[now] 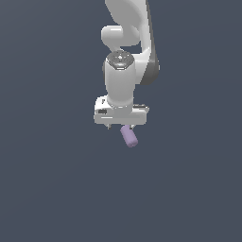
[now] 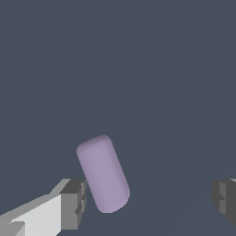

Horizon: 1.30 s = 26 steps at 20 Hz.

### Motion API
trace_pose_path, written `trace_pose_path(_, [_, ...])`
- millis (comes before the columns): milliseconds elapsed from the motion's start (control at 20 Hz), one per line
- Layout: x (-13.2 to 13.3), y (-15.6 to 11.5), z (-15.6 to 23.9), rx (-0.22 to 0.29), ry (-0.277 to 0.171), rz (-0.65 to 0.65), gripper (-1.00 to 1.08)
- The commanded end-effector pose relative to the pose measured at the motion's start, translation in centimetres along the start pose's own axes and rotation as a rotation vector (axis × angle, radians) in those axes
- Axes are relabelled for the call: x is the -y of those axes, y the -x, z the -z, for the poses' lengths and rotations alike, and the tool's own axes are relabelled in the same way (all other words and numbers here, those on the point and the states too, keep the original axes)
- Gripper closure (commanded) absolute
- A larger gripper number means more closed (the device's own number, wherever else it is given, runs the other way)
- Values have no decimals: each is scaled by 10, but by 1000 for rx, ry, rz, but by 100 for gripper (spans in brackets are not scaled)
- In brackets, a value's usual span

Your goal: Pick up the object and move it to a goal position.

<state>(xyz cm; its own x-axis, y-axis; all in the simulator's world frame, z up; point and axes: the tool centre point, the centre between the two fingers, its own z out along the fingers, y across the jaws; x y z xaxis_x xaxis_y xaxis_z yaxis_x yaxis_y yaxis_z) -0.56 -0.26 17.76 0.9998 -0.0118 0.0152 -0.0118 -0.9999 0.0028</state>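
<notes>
The object, a pale lilac cylinder [image 1: 128, 136] with rounded ends, lies on the dark grey floor just below the white hand in the exterior view. My gripper [image 1: 121, 126] hangs right over it, pointing down. In the wrist view the cylinder [image 2: 103, 174] lies at a slant between the two fingers, much closer to one dark finger pad [image 2: 73, 203] than to the other [image 2: 225, 198]. The gripper [image 2: 150, 200] is open wide and holds nothing. I cannot tell whether the near pad touches the cylinder.
A flat dark grey-blue floor [image 1: 47, 189] fills both views. The white arm [image 1: 127, 28] rises from the hand toward the top of the exterior view. No goal marker shows.
</notes>
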Motion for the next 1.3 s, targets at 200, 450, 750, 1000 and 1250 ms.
trace_pose_path(200, [-2, 4, -4, 17, 6, -5, -92])
trace_pose_path(450, [-6, 13, -11, 48, 17, -16, -92])
trace_pose_path(750, [-4, 14, -14, 46, 16, 0, -92])
trace_pose_path(1000, [4, 17, -26, 41, 14, 58, -92])
trace_pose_path(1250, [18, 26, -47, 33, 8, 160, -92])
